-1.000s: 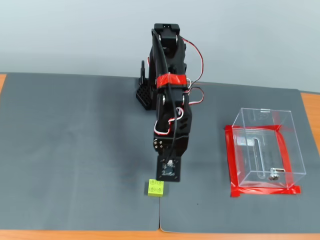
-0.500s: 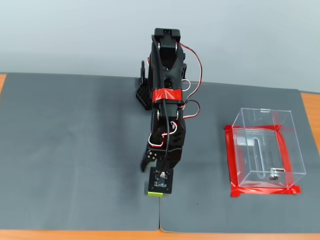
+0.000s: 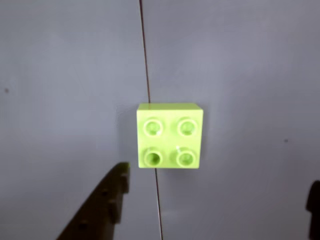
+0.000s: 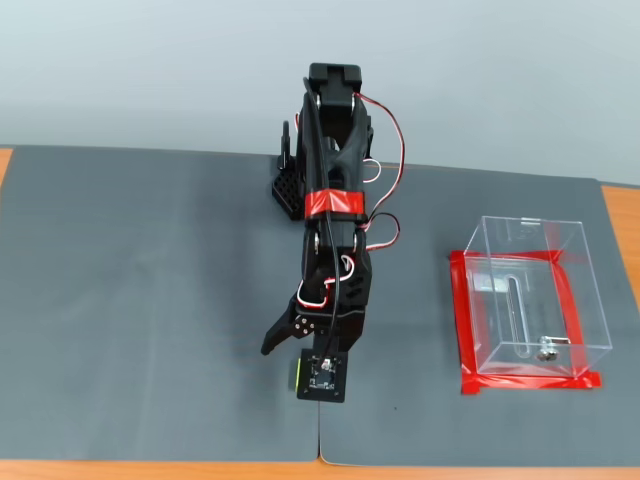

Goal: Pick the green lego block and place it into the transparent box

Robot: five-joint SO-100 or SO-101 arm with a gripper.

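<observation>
One green lego block (image 3: 170,136) lies studs-up on the grey bench (image 3: 240,75), over a dark seam line in the wrist view. Hand (image 3: 215,200) hovers above it with fingers spread apart, gripping nothing: one dark finger (image 3: 102,207) enters lower left, its tip just below the block's lower-left corner, the other only peeks at the right edge. Block sits between the two fingers but ahead of their tips. In the fixed view the block (image 4: 295,372) barely shows beside the wrist camera board; the transparent box (image 4: 530,295), red tape at its base, stands well apart to the right.
</observation>
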